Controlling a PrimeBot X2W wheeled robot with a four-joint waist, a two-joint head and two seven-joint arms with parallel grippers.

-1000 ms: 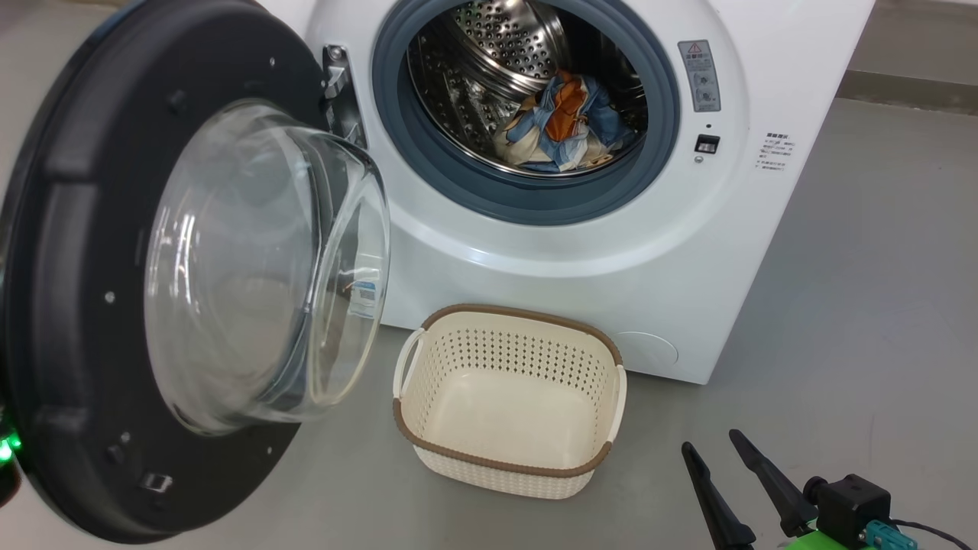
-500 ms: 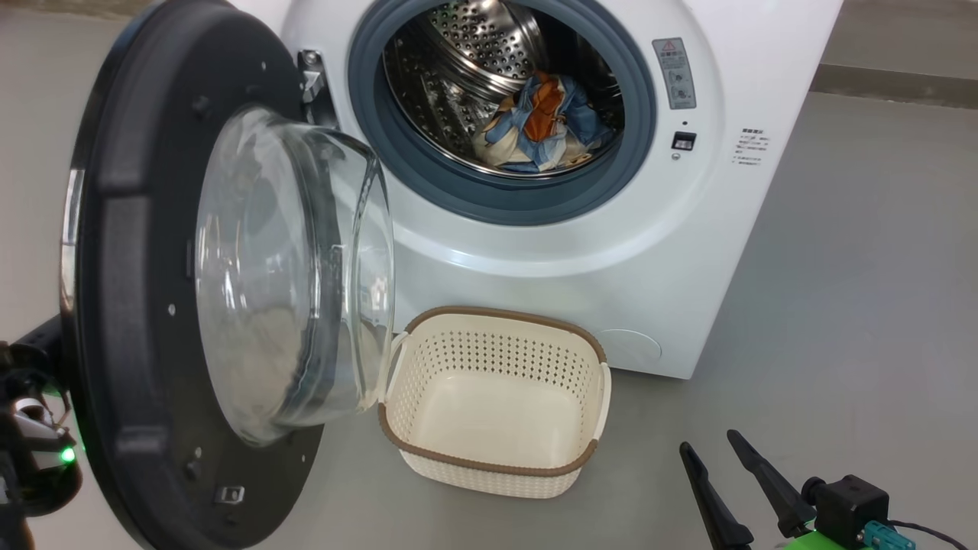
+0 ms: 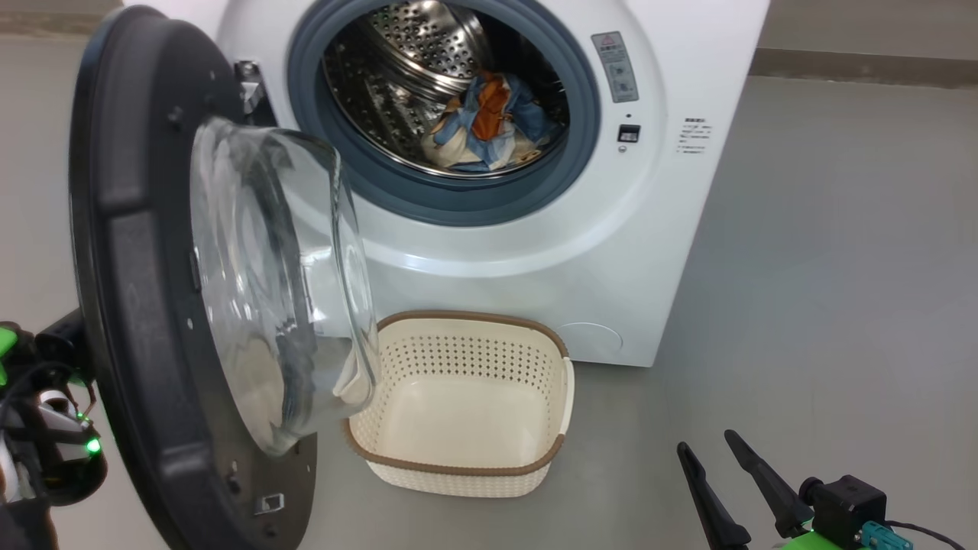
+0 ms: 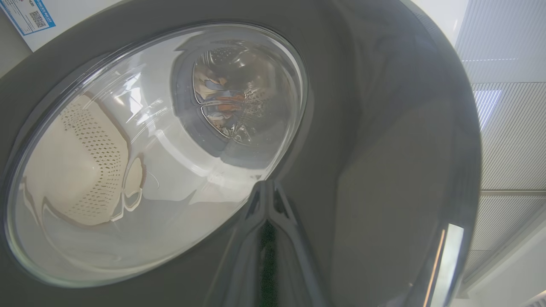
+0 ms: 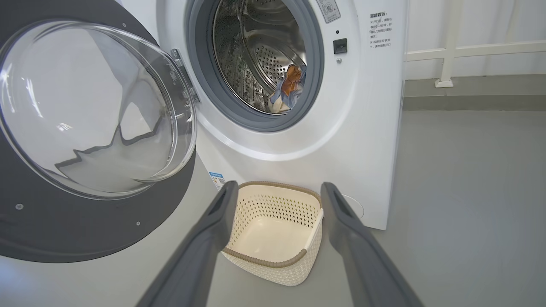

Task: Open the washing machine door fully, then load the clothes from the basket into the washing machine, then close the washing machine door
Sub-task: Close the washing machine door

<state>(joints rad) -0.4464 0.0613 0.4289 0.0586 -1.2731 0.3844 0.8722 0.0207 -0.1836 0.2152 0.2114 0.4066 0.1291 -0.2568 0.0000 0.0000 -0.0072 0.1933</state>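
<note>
Left gripper (image 4: 266, 186), jaws together, is touching the washing machine door (image 4: 384, 149). Right gripper (image 3: 706, 442) is hovering, jaws apart.

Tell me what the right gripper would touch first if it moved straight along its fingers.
Probably the basket, framed by the open right gripper in its wrist view. Depth is unclear: it may pass above it and reach the front of the washing machine.

Smooth grey floor (image 3: 840, 267), a darker skirting strip (image 5: 473, 102) along the wall, white railing (image 5: 447, 64) above it.
</note>
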